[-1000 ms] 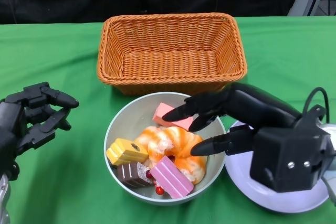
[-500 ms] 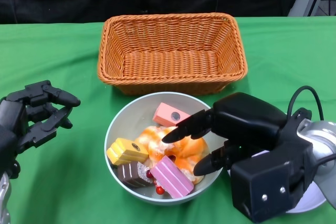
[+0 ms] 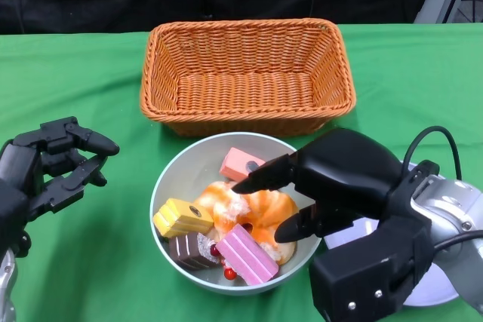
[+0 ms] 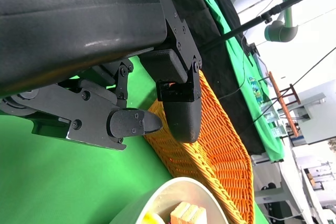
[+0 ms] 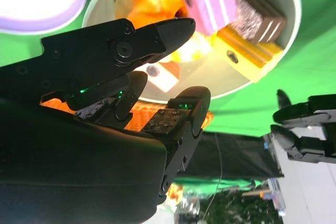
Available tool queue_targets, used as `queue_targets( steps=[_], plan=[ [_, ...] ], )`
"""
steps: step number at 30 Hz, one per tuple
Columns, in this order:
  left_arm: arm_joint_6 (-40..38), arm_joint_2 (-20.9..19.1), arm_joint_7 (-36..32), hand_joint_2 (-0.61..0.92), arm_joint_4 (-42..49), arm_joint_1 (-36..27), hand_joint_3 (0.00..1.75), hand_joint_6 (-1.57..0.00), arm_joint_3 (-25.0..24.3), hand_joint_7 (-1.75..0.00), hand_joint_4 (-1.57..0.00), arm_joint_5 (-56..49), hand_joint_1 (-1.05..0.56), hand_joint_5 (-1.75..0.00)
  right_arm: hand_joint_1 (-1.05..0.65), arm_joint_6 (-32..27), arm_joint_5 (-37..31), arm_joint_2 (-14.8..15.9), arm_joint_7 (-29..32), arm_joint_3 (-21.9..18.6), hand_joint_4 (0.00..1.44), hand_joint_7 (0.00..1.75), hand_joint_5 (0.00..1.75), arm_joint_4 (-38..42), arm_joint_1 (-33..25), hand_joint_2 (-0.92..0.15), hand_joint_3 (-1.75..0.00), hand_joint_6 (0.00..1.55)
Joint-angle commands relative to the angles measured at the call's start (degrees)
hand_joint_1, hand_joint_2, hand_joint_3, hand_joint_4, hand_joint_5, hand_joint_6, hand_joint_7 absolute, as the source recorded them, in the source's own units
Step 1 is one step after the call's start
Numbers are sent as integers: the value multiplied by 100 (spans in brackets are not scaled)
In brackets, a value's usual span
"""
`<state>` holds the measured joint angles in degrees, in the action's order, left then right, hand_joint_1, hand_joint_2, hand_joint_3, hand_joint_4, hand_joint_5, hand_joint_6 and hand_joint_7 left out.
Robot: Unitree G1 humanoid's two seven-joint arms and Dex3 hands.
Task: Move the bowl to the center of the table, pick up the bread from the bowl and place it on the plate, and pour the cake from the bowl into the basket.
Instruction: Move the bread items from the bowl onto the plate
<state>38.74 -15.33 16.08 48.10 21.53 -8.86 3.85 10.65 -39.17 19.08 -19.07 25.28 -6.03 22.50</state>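
We are going for the bread (image 3: 253, 213) now. It lies in the middle of the bowl (image 3: 181, 171), with little cakes (image 3: 181, 218) packed close on one side of it. Our right hand (image 3: 332, 186) hangs over the bowl with fingers spread and nothing in it. We should come straight down and pinch only the soft orange bread, not the pink cake (image 3: 247, 254) touching it. The plate (image 3: 434, 288) waits just beside the bowl, under our right arm. Our left hand (image 3: 45, 171) rests apart from the bowl, curled and empty.
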Motion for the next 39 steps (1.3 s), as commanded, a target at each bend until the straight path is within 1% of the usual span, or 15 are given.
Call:
queue_targets(
  steps=[1,4,10,14,18,21,24,25,26,27,31,33,39],
  plan=[
    [28,-114,24,92,0,-99,38,-90,-8,-87,-76,-13,-5,-135,-65,89,-164,-13,225,8,82,1,7,178,113,-92,-3,66],
    [56,-121,29,92,12,-97,39,-89,0,-87,-76,-20,-4,-135,-66,53,-409,-40,327,50,82,0,6,263,141,-92,-2,66],
    [130,-141,82,92,77,-82,40,-89,8,-87,-76,-11,-3,-135,-67,33,-664,-119,444,105,83,0,5,400,180,-92,-2,66],
    [81,-146,63,92,60,-95,39,-89,17,-87,-76,-28,-6,-135,-67,-77,-780,-159,297,224,82,0,4,544,297,-92,-3,63],
    [142,-150,83,92,101,-84,39,-89,19,-88,-76,-22,-4,-135,-68,-116,-895,-174,289,311,86,0,6,621,361,-92,-4,61],
    [121,-157,40,92,101,-88,39,-89,35,-89,-76,-61,-5,-135,-71,-245,-1130,-185,87,490,90,0,8,663,481,-92,-7,56],
    [119,-157,34,92,103,-88,39,-89,36,-89,-76,-68,-5,-135,-72,-287,-1171,-191,49,520,91,0,8,659,498,-92,-8,55],
    [150,-168,32,92,113,-87,39,-89,47,-89,-76,-100,-5,-135,-72,-348,-1307,-219,-66,625,91,0,8,679,570,-92,-8,55],
    [174,-176,31,92,123,-87,39,-88,53,-89,-77,-125,-6,-135,-72,-396,-1412,-240,-155,704,95,0,10,692,623,-92,-8,49],
    [192,-180,31,92,131,-85,39,-88,54,-89,-77,-146,-7,-135,-73,-435,-1487,-256,-217,759,96,0,11,699,659,-92,-8,47],
    [182,-164,44,92,137,-79,37,-88,63,-88,-79,-168,-7,-137,-72,-382,-1629,-390,25,897,95,0,11,944,739,-92,-6,46],
    [160,-156,51,92,131,-82,37,-88,63,-88,-79,-161,-7,-137,-72,-395,-1767,-403,77,981,94,0,12,1002,794,-92,-6,45],
    [159,-169,56,92,118,-97,38,-88,79,-87,-79,-175,-8,-135,-72,-421,-1973,-472,152,1105,100,0,16,1151,888,-92,-7,42]
  ],
)
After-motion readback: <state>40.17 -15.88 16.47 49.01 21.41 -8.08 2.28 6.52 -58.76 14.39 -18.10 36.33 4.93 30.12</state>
